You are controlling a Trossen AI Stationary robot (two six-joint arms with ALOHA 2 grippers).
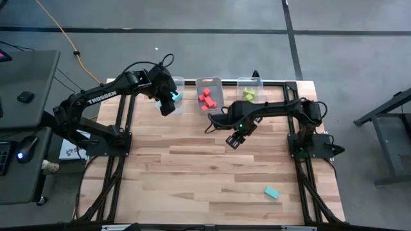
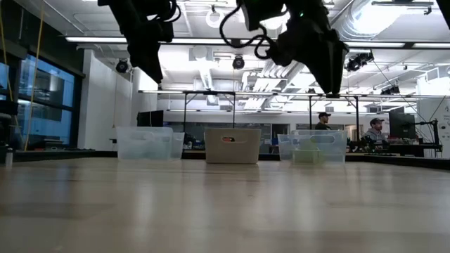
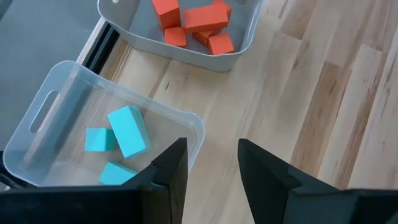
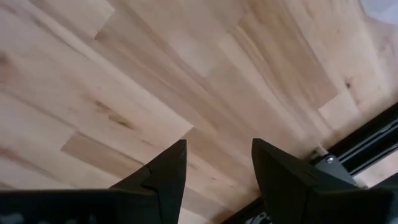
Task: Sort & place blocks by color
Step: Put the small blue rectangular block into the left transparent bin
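Three bins stand in a row at the table's far edge. The left bin (image 1: 178, 82) holds light blue blocks (image 3: 127, 130), the middle bin (image 1: 209, 81) red-orange blocks (image 1: 206, 98), and the right bin (image 1: 250, 81) lime green blocks (image 1: 249, 95). One light blue block (image 1: 271, 192) lies alone on the wood near the table's near right corner. My left gripper (image 3: 212, 155) hangs open over the near rim of the left bin, with nothing between its fingers. My right gripper (image 4: 219, 162) hangs open over bare wood (image 1: 234, 141) in front of the middle and right bins.
Bare tabletop stretches from the bins to the near edge. Black frame rails (image 1: 308, 186) run along the table's left and right sides. In the low view, people sit at desks (image 2: 373, 130) in the room beyond the far edge.
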